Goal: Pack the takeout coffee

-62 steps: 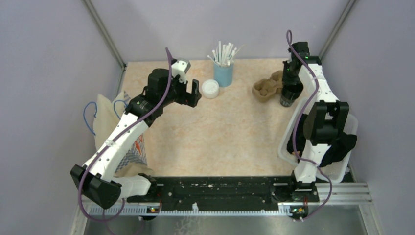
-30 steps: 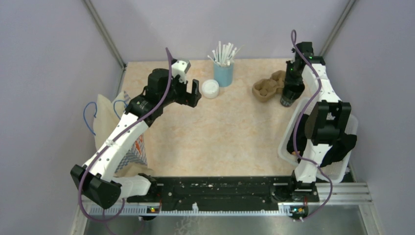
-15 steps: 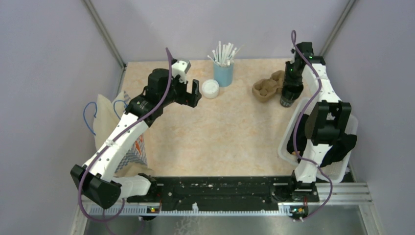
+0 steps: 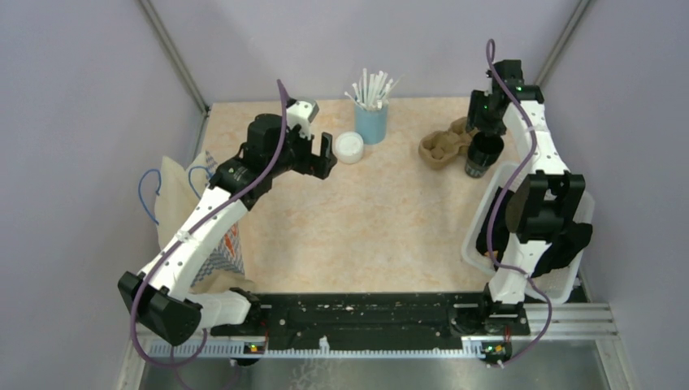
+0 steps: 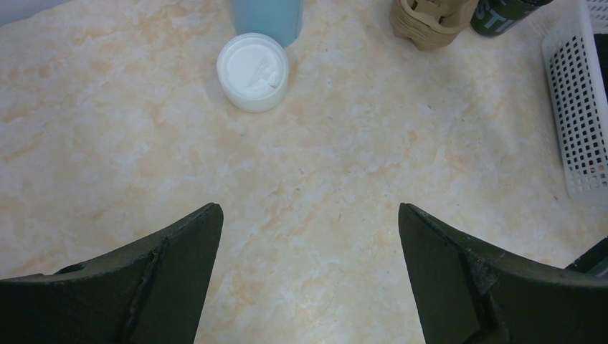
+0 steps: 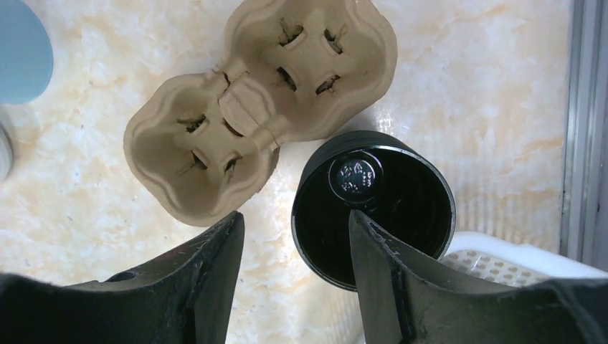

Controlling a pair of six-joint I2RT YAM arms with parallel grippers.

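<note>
The takeout coffee cup [image 4: 483,156] is dark, lidless and upright on the table between the cardboard carrier and the basket. In the right wrist view its open mouth [image 6: 401,215] faces up. My right gripper [image 4: 485,128] hangs over it, open. In that view the right gripper [image 6: 294,215] straddles the cup's left wall, one finger over the mouth, neither touching it. The round white lid [image 4: 349,147] lies beside the blue cup, ahead of my left gripper [image 4: 322,156], which is wide open and empty. In the left wrist view the lid [image 5: 253,72] lies beyond the left gripper [image 5: 308,215].
A two-hole cardboard carrier [image 4: 443,145] [image 6: 251,107] sits left of the cup. A light-blue cup of white straws [image 4: 371,122] stands at the back. A white mesh basket [image 4: 479,231] [image 5: 584,107] lies along the right side. A paper bag [image 4: 175,195] rests at the left edge.
My right gripper has opened, let go of the cup and drawn up and back a little. The cup stays standing on the table. The left arm has not moved.
</note>
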